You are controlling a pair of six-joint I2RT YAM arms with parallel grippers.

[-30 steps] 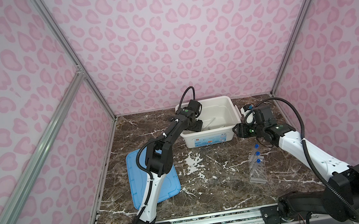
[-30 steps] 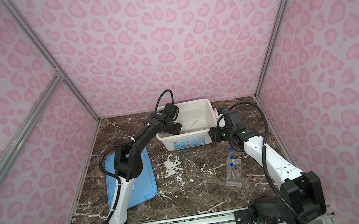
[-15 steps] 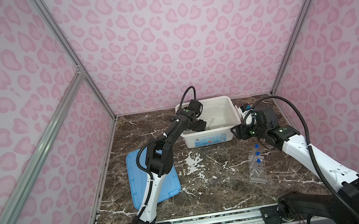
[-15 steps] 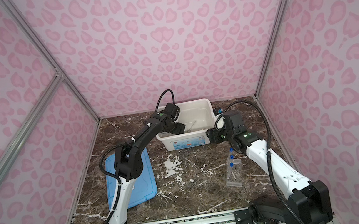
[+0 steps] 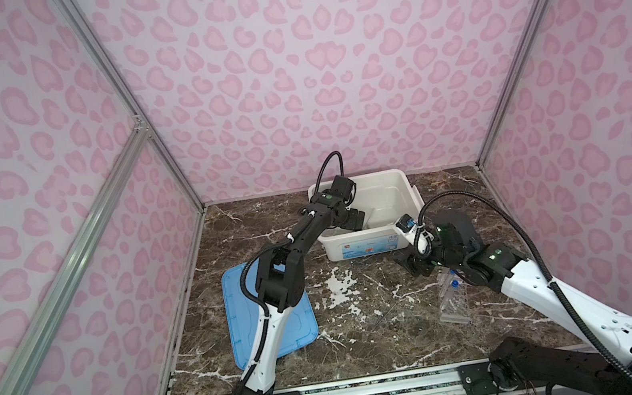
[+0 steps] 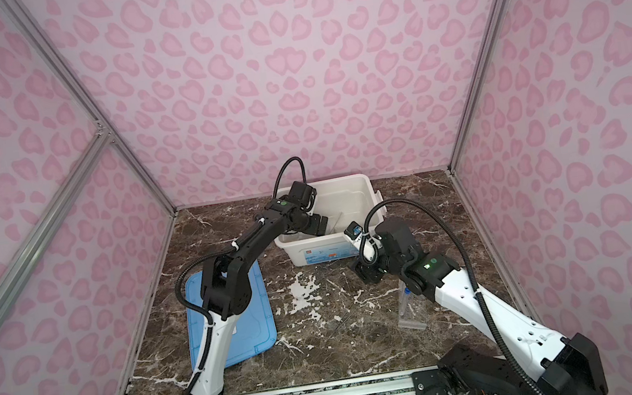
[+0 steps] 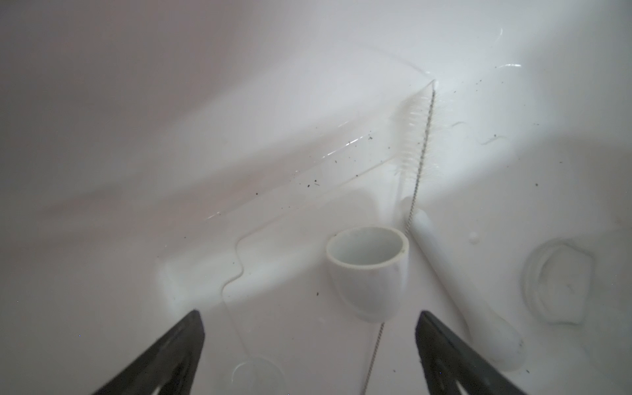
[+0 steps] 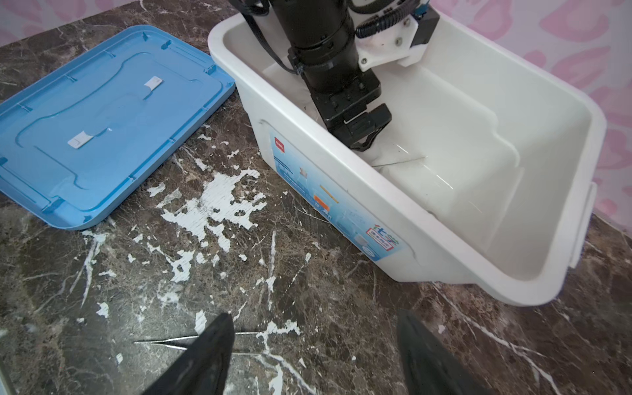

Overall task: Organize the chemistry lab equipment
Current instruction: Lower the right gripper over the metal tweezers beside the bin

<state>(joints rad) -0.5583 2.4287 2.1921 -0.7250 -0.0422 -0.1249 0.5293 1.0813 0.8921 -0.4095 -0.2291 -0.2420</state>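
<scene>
A black left gripper reaches down into a large white plastic bin, its jaws spread wide and holding nothing. On the bin floor just under it sits a small white mortar bowl, with a white pestle just beside it and a thin wire bristle brush lying across. The right gripper hangs over the brown marble surface near the bin, jaws apart and empty, above slim metal tweezers. A clear plastic tube rack with blue-capped test tubes lies nearby. A flat blue lid lies apart.
</scene>
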